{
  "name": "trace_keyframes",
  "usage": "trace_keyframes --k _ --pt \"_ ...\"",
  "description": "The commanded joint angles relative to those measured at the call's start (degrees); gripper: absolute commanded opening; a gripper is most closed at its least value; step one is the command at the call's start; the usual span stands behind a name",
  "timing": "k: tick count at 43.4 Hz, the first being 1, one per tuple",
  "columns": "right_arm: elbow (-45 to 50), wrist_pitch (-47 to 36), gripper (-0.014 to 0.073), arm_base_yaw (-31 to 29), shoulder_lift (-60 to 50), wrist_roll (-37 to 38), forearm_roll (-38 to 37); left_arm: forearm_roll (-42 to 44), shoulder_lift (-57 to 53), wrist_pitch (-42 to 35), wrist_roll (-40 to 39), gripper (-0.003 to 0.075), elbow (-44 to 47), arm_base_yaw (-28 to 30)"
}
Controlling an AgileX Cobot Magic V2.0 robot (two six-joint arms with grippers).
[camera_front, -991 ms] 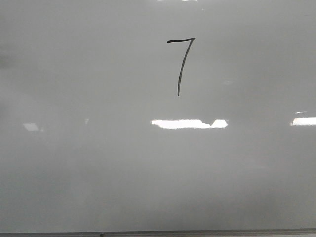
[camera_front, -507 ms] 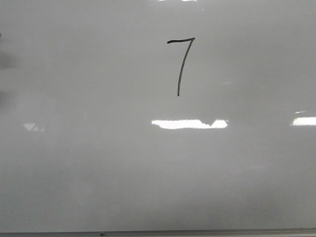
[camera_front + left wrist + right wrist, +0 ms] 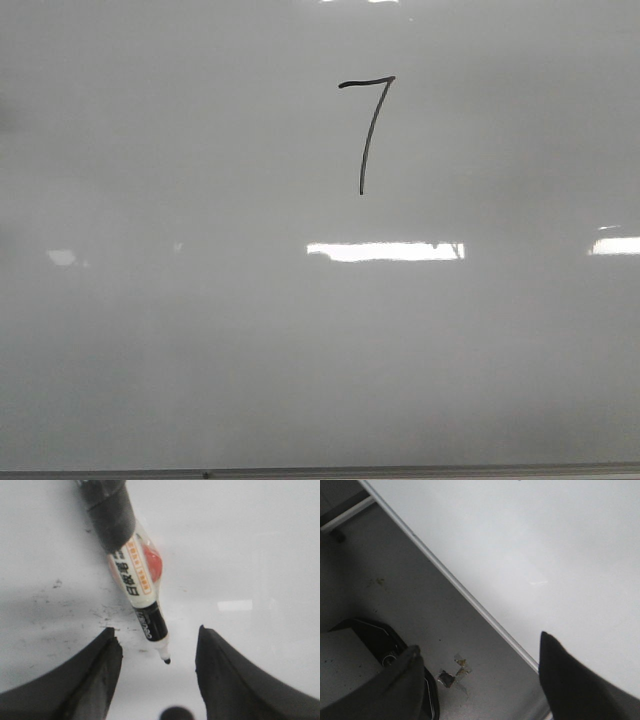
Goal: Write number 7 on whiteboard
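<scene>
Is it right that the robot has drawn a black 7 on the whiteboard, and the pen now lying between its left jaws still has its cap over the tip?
Not quite. The number 7 is drawn in black on the whiteboard, but the left wrist view shows the marker between the open left jaws with its dark tip bare; no cap covers it.

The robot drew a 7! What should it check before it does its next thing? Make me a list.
1. The number 7 has a top bar and a downstroke: ok.
2. The whiteboard has no other marks in the front view: ok.
3. The marker lies between the left pincer fingers, nothing touching it: ok if set down, cannot tell for certain.
4. Marker tip is uncapped: not ok if it is being put away.
5. Left pincer is open: ok.
6. Right pincer is open and empty, at the board's frame edge: ok.
</scene>
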Motion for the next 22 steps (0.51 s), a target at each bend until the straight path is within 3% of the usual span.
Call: trace_keyframes --k 1,10,22 --pt "-1.9 -2.0 0.051 -0.4 -3.0 8.8 -3.6 0.0 -5.8 1.9 -0.5 0.0349 -1.9 -0.2" --pt "-1.9 -1.9 0.051 -0.4 -8.6 21.2 -5.8 -0.1 -16.7 8.3 2.1 0.0347 -1.9 -5.0" --pt "1.1 -2.0 0.051 -0.4 -15.1 29.4 -11.6 -1.0 -33.0 14.0 2.2 0.0347 2.5 -13.1"
